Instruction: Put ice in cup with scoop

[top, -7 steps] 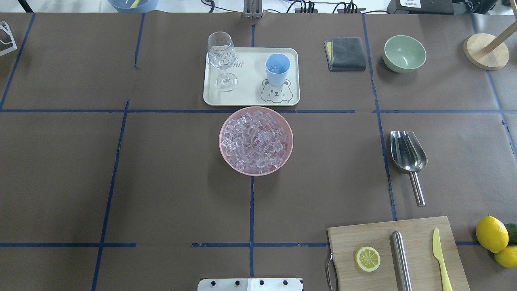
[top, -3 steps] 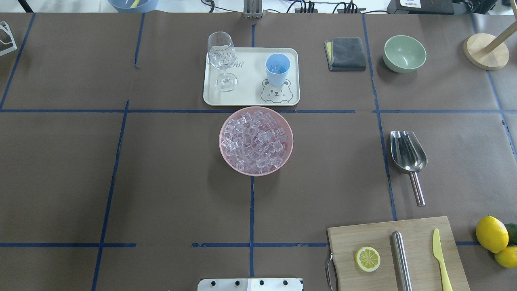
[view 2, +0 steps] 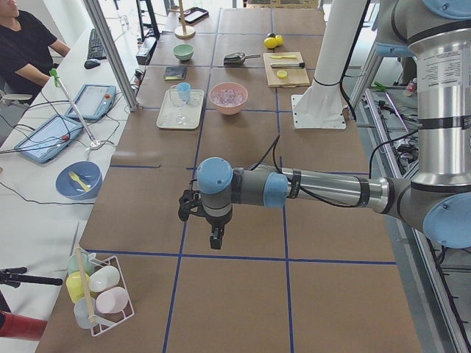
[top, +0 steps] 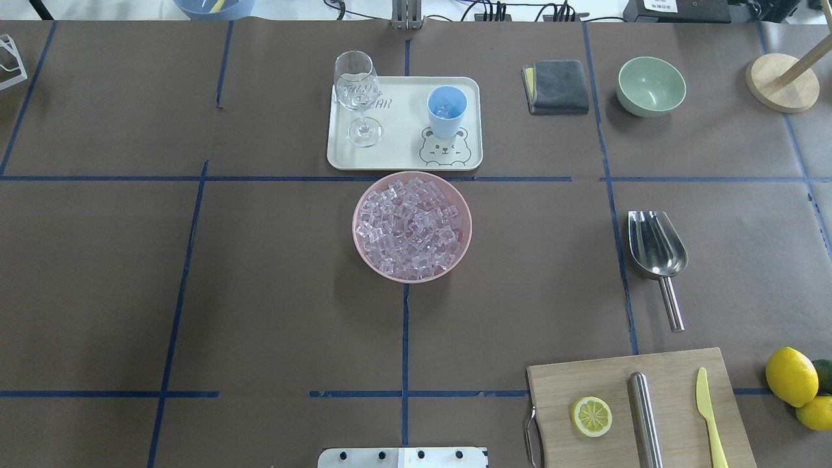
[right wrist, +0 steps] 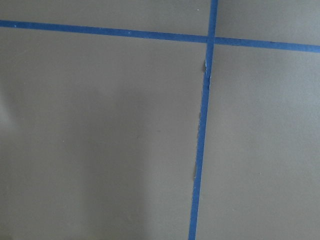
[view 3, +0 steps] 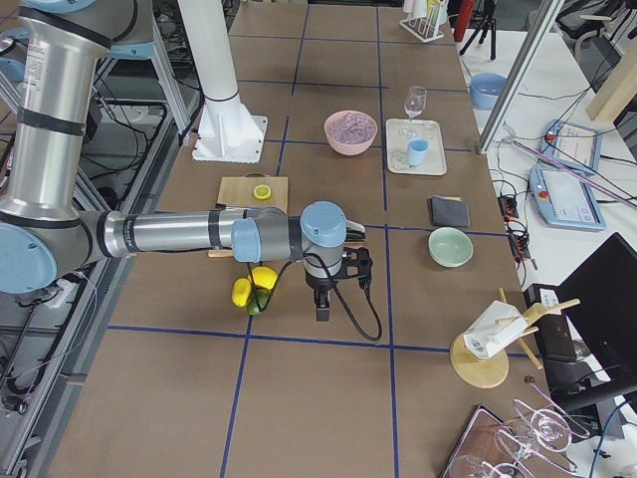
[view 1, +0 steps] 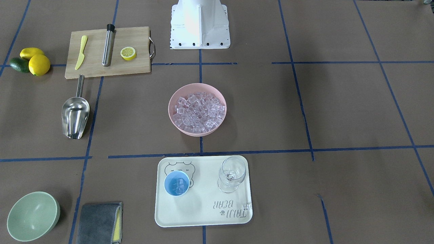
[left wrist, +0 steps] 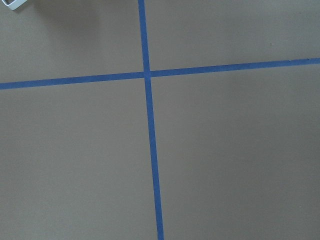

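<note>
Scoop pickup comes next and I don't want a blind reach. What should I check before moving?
1. Scoop lies free, nothing on it: ok.
2. Its handle is apart from the cutting board: ok.
3. Cup upright on the tray: ok.
4. Ice heaped in the pink bowl: ok.
5. Right gripper open: cannot tell.

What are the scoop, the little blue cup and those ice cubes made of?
The scoop looks like polished steel: it is mirror-bright with reflections. The cup seems to be matte plastic: a flat, even light blue with no gloss. The ice is clear and glassy with sharp edges; whether it is real or acrylic, I cannot tell.
</note>
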`<state>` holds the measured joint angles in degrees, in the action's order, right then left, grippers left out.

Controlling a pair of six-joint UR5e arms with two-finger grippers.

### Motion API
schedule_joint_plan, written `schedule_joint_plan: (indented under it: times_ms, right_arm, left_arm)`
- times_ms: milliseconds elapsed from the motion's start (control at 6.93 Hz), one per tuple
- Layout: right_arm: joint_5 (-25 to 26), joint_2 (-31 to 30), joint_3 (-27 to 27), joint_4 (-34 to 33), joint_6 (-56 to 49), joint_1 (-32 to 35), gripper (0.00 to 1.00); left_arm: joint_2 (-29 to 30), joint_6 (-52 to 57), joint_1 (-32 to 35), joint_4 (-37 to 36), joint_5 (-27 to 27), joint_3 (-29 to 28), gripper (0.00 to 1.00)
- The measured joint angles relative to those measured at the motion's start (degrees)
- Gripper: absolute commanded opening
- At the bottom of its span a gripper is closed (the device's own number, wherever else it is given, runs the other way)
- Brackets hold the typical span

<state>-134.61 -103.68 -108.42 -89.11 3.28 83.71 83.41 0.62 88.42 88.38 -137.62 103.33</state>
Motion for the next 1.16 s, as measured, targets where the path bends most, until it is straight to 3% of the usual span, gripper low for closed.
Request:
schedule_joint_plan:
  times_ms: [578, 1155]
  right_arm:
    - [-0.47, 0.35, -0.50, -0.32, -1.44, -2.10, 1.00]
    - [-0.61, 2.21, -0.82, -5.76, -6.30, -0.22, 1.00]
  left_arm:
    - [2.24, 0.26, -0.01, -0.16, 0.54, -4.43, 1.00]
    - [3.72, 0.25, -0.01, -0.70, 0.77, -5.67, 1.00]
